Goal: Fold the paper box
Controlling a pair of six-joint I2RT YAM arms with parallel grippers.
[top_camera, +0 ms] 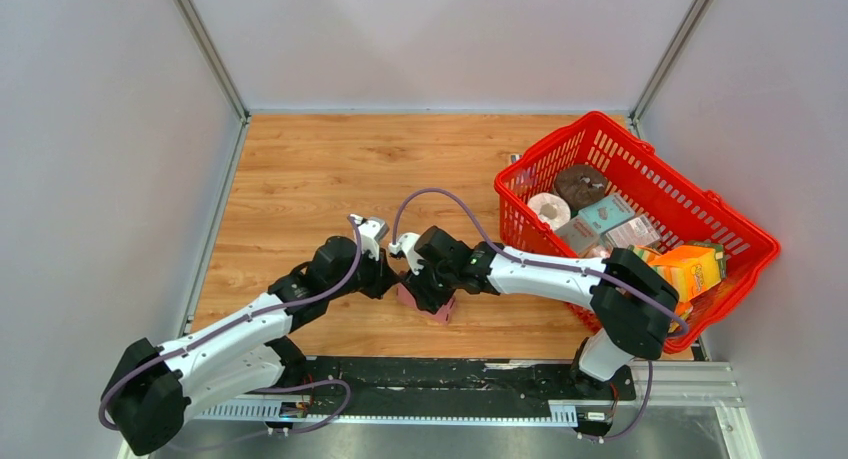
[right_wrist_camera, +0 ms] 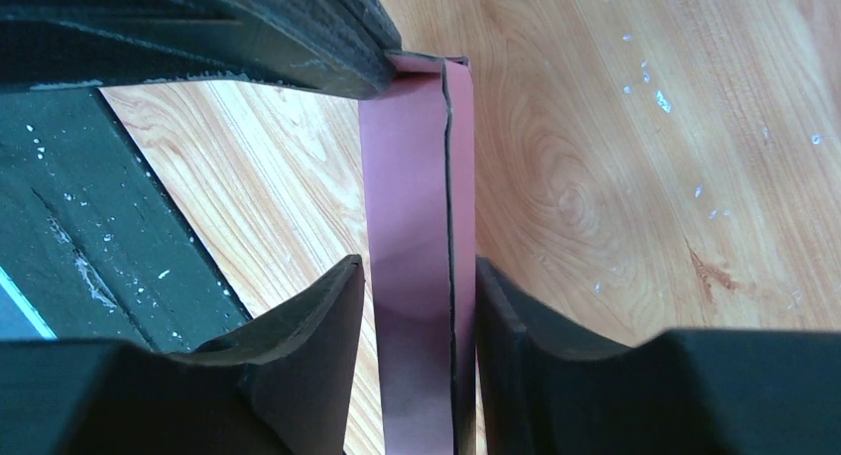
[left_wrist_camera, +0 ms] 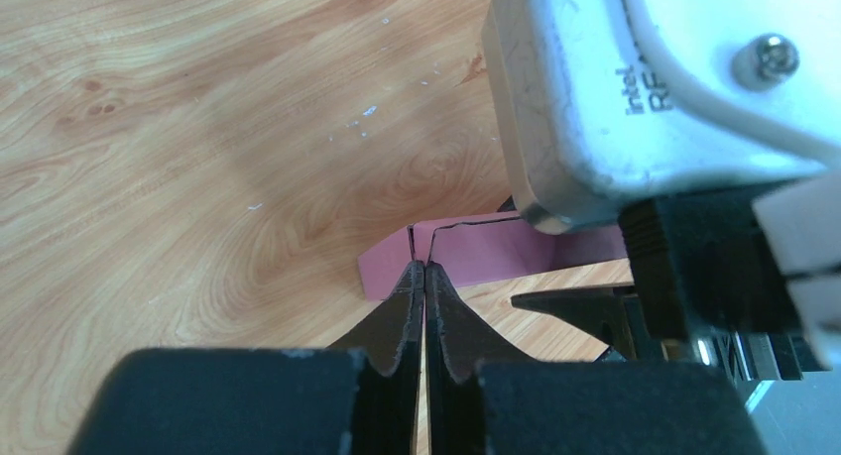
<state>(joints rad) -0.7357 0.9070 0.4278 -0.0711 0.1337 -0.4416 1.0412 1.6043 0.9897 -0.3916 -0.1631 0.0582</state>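
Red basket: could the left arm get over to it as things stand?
Probably not. The left gripper is shut on a corner of the paper box, and the right arm lies stretched across the way between it and the red basket.

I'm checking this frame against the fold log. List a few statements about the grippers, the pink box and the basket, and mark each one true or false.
1. The left gripper is pinched shut on an edge of the paper box. True.
2. The paper box lies inside the red basket. False: it is between the two grippers over the wooden table, outside the basket.
3. The right gripper has a finger on each side of the paper box. True.
4. The red basket is empty. False: it holds goods, among them a white roll and an orange box.
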